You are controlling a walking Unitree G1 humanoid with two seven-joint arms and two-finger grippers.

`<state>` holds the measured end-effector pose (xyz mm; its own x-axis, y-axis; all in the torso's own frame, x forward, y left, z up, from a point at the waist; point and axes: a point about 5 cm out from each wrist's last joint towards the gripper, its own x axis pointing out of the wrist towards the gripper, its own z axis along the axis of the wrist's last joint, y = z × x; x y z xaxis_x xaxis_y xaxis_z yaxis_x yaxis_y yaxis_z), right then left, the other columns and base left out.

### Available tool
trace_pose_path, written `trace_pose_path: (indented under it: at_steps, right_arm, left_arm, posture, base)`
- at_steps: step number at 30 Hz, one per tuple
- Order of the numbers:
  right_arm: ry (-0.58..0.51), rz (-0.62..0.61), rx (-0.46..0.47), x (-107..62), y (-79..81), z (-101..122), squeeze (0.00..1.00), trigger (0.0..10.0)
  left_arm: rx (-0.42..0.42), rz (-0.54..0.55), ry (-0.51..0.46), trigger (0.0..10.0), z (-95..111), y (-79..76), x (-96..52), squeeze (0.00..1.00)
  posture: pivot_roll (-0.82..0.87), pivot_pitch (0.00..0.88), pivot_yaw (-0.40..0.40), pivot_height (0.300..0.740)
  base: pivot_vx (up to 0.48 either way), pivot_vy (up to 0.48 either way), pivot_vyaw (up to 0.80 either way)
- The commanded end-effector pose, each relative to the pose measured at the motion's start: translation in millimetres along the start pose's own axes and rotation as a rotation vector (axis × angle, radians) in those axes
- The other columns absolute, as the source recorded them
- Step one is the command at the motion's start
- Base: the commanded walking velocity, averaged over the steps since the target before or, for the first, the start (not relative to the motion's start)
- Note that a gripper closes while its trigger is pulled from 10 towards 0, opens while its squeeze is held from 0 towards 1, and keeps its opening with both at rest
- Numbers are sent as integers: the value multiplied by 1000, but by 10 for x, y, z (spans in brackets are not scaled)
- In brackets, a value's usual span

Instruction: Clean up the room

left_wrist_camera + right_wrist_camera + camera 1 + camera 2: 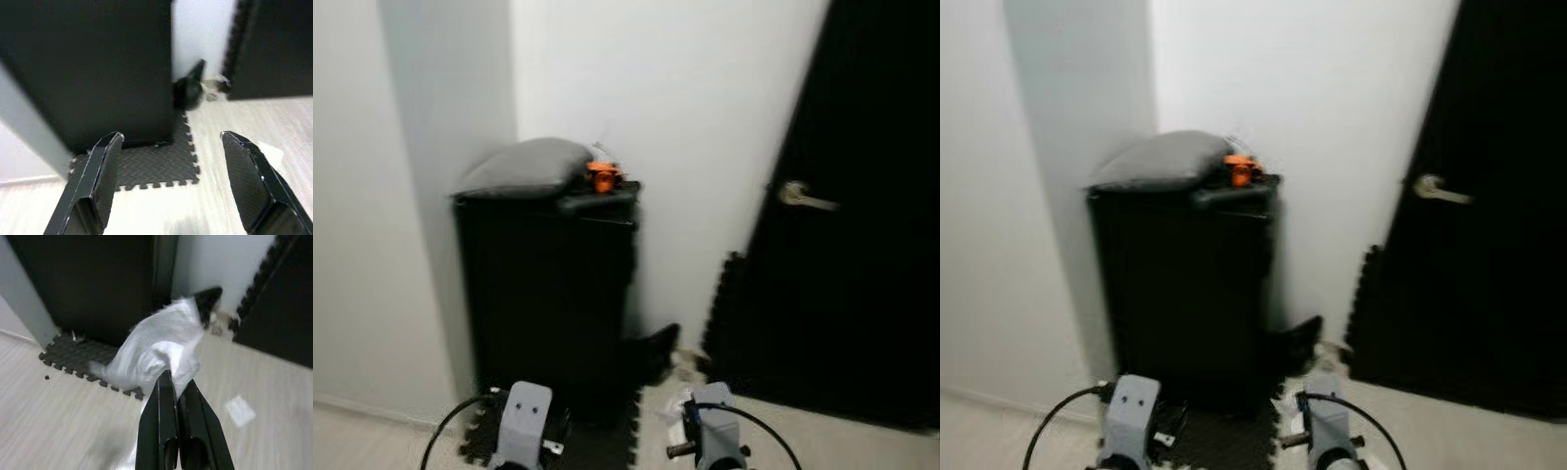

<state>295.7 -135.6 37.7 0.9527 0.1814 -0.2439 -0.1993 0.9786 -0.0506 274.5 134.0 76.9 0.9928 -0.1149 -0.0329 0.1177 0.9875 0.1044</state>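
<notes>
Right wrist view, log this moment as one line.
right end effector: shut on white tissue | left end effector: open, nothing held | ahead: black cabinet

Blurred small orange object (603, 176) atop black cabinet (548, 294), unidentifiable.

Two silver arms, each ending in a black two-fingered tool.

The left arm (524, 421) was a pale silver-grey block with two small dark screw holes near its top, and a thin black cable looped out from its side. The right arm (715, 431) was the same silver-grey, with a black cable arching off its outer side and a short dark stub projecting from its inner side. The left tool (168, 183) had two long, glossy black fingers (95, 183) with bevelled, faceted tips. The right tool (177, 406) had matching slim black fingers, each with a small recess near its base.
</notes>
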Motion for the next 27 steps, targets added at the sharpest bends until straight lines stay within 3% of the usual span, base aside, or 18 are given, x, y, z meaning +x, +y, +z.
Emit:
trace_pose_path:
  at_steps: [1, 27]
  right_arm:
    - [28, -20, 10, -12, -41, -53, 0, 10000]
    - [22, -25, 0, -12, -71, -46, 0, 10000]
  left_arm:
    - [-20, -8, 32, 10000, -64, -15, -28, 0]
    - [-3, 14, 57, 10000, -117, 12, -35, 0]
  posture:
    - [23, 106, -42, 740]
    - [17, 94, -47, 740]
  base:
    - [0, 0, -800]
    - [0, 0, -800]
